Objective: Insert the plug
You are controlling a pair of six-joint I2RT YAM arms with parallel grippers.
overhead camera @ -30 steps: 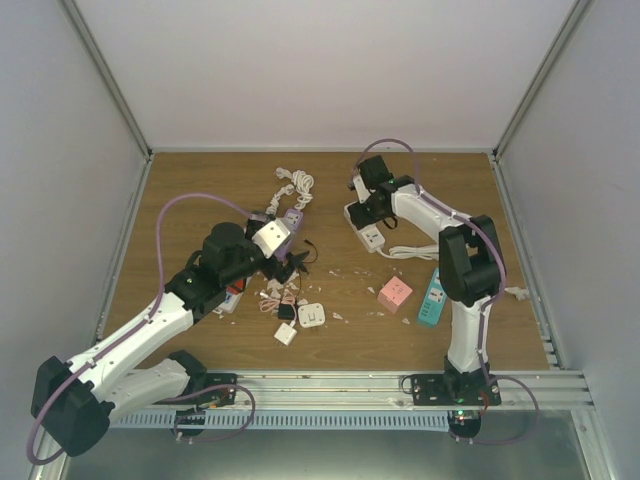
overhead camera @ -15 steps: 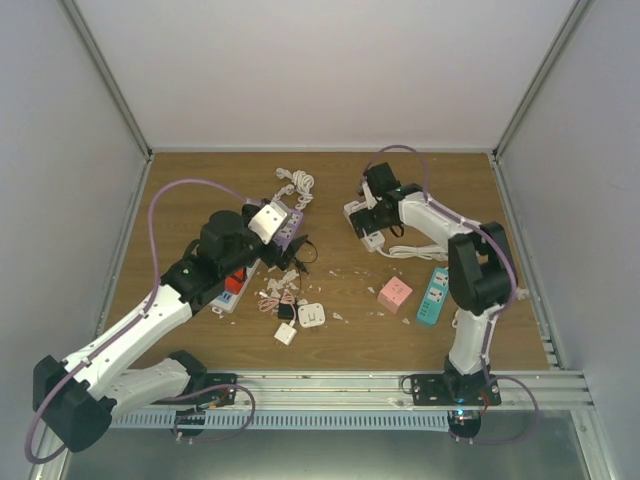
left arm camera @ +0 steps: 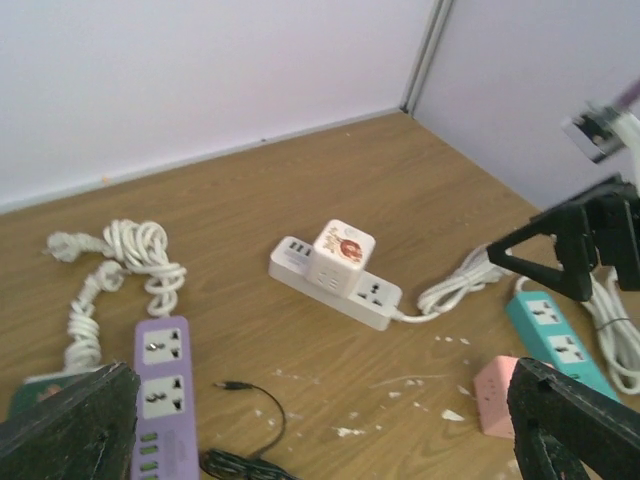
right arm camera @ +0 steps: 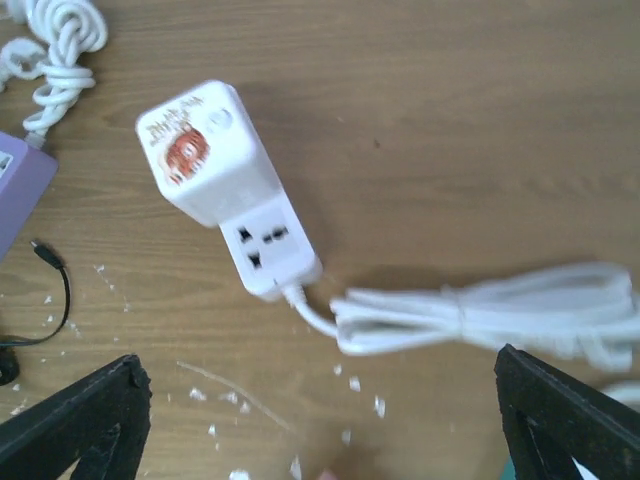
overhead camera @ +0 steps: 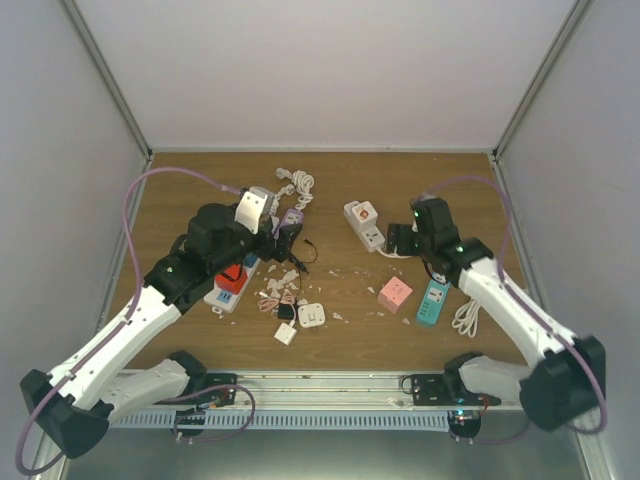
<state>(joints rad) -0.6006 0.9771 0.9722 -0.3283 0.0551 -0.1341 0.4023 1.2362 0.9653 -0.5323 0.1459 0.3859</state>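
Observation:
The plug, a white cube adapter [overhead camera: 364, 212] with an orange round logo, sits seated on the far end of a white power strip [overhead camera: 373, 237]. The right wrist view shows the cube [right arm camera: 205, 150] upright on the strip [right arm camera: 268, 245], with one free socket beside it. My right gripper [overhead camera: 398, 240] is open just right of the strip, touching nothing [right arm camera: 320, 420]. My left gripper [overhead camera: 283, 237] is open and empty over a purple power strip [overhead camera: 293, 217]. From the left wrist view, the cube [left arm camera: 344, 250] lies ahead of the open fingers [left arm camera: 320, 430].
The strip's bundled white cable [right arm camera: 480, 310] trails right. A pink cube [overhead camera: 395, 293] and teal strip [overhead camera: 433, 301] lie near the right arm. A white strip with a red plug [overhead camera: 232, 280], small adapters [overhead camera: 311, 316], a black cord [left arm camera: 245, 420], and coiled white cable [overhead camera: 296, 182] lie left of centre.
My right gripper opened, let go of the cube plug, and pulled back to the right and nearer. The cube stays on the white strip. My left arm shifted slightly farther back.

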